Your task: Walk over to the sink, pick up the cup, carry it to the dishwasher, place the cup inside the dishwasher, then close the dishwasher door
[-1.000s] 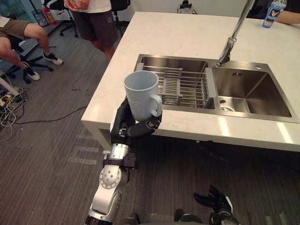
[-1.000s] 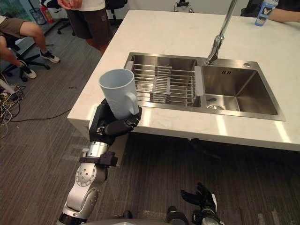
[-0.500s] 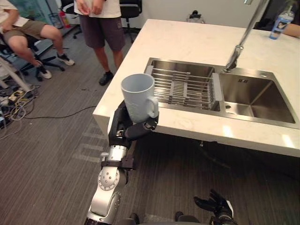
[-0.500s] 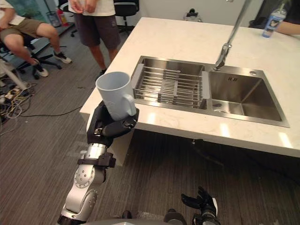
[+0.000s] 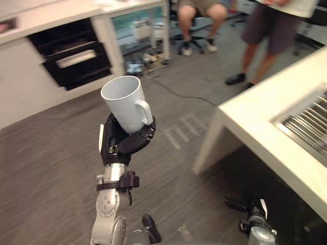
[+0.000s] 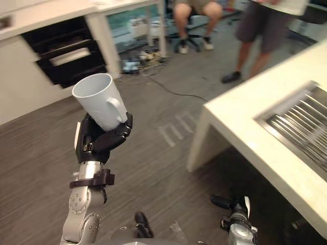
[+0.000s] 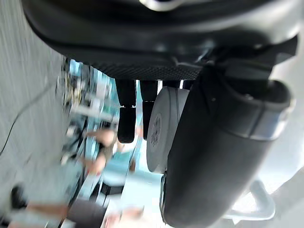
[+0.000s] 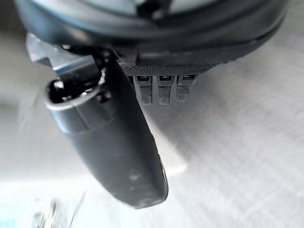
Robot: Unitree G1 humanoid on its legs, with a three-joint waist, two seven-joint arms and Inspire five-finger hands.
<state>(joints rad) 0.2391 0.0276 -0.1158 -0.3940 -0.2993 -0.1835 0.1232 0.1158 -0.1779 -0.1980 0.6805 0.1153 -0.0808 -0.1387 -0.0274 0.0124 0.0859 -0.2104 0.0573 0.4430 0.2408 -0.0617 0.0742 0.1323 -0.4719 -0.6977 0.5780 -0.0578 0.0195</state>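
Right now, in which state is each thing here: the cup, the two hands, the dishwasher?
cup: held in the air, tilted, looks empty.
left hand: fingers curled round the cup.
right hand: hangs low, fingers relaxed, holds nothing.
dishwasher: looks open, its dark inside shows.

cup (image 5: 125, 104) looked smooth, matt, pale ceramic. left hand (image 5: 120, 145) was dark matt plastic, palm finely textured. counter (image 5: 255, 127) was pale, smooth, stone-like. rack (image 6: 299, 127) was bright bare metal wire. floor (image 5: 51, 153) was grey, matt, streaked.
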